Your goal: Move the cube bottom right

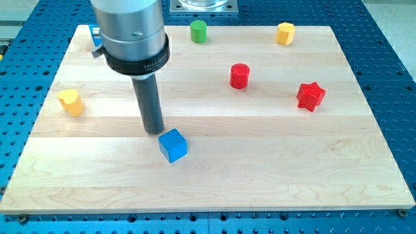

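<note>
Six blocks lie in plain sight on a pale wooden board (260, 169) of glued planks, which rests on a blue perforated table (390, 39); a metal fixture (203, 5) shows at the view's top edge. My tip (153, 132) holds nothing (it is a plain rod with no jaws) and stands on the board left of centre, just beside the upper-left corner of the blue cube (173, 145), touching it or nearly so; I cannot tell which. The cube sits left of centre, somewhat nearer the bottom edge, well apart from the bottom right corner. A yellow block (71, 102) lies near the left edge. A green cylinder (198, 30) stands at the top edge, and a yellow block (285, 32) lies toward the top right corner. A red cylinder (240, 75) sits right of centre, a red star (311, 95) nearer the right edge. Another blue block (95, 36) peeks out behind the arm's grey housing (130, 32) near the top left corner, mostly hidden.
</note>
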